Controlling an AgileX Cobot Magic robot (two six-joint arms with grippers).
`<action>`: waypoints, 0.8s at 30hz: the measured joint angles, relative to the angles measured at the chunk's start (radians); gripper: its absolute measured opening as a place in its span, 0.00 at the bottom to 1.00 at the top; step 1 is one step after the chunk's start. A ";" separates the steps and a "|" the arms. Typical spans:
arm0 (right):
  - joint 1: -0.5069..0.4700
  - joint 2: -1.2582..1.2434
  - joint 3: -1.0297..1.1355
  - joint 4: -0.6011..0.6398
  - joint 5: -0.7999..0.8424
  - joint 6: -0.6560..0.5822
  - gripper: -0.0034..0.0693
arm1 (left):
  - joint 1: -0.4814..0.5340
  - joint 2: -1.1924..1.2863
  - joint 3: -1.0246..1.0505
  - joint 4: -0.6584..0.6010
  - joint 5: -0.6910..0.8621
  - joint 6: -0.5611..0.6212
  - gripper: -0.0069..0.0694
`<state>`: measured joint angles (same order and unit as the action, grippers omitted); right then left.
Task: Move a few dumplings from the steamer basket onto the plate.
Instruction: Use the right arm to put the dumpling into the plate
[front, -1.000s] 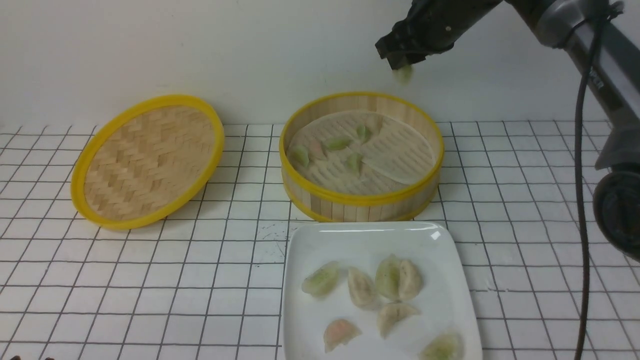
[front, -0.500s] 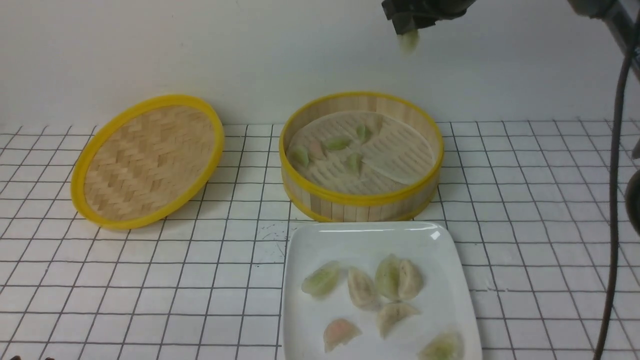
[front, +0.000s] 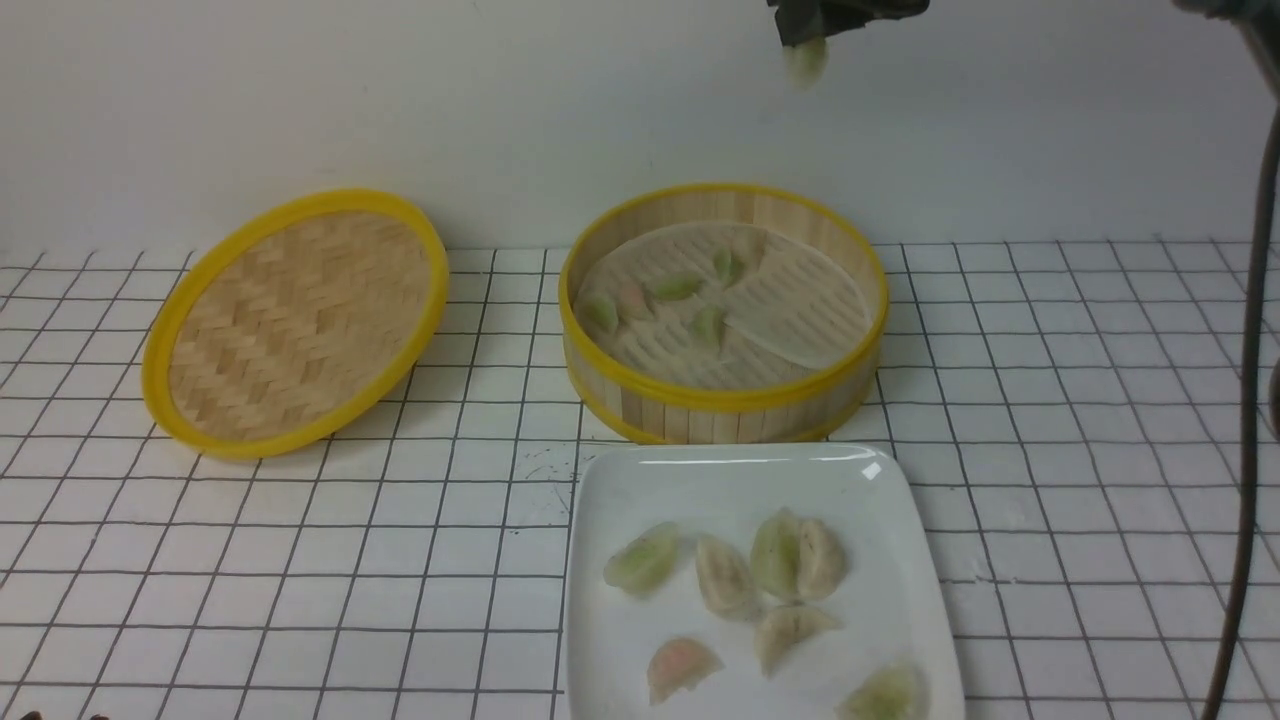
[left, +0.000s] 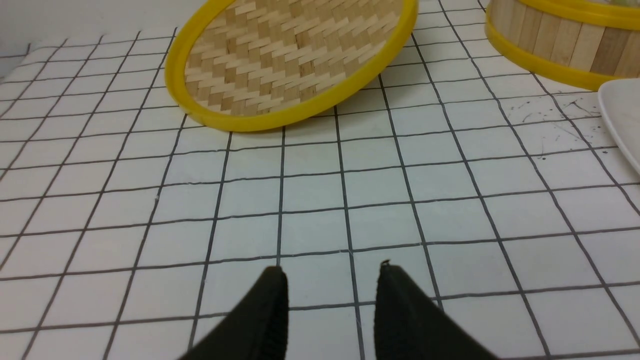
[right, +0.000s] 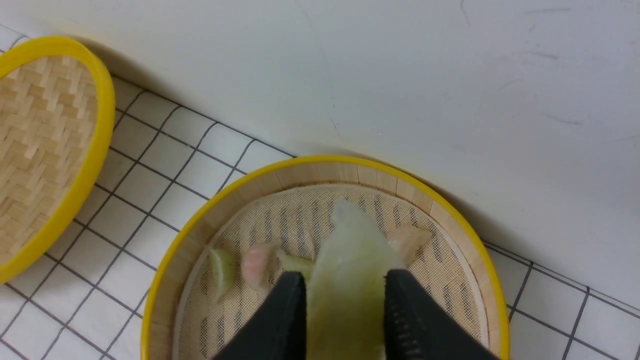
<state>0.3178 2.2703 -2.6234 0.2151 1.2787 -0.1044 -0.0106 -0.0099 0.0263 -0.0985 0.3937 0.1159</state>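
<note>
The right gripper (front: 803, 28), jaws narrowed onto a pale green dumpling (front: 806, 62), is raised higher than a second ago above the steamer basket (front: 720, 405) at the table's (front: 300, 560) far edge. Transfer to the plate (front: 740, 475) at the near edge is judged pending. The left gripper (left: 332, 285) is held open, empty.

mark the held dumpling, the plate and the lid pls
held dumpling (right: 350, 275), right wrist view, its pale green middle.
plate (front: 740, 480), front view, bare part near the far rim.
lid (front: 300, 320), front view, woven centre.
</note>
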 joint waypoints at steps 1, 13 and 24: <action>0.000 0.000 0.000 0.002 0.000 0.000 0.31 | 0.000 0.000 0.000 0.000 0.000 0.000 0.39; 0.000 -0.021 0.000 0.042 0.000 0.054 0.30 | 0.000 0.000 0.000 0.000 0.000 0.000 0.39; -0.024 0.016 0.000 0.083 0.000 0.145 0.30 | 0.000 0.000 0.000 0.000 0.000 0.000 0.39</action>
<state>0.2936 2.2859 -2.6234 0.2983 1.2790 0.0405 -0.0106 -0.0099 0.0263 -0.0985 0.3937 0.1159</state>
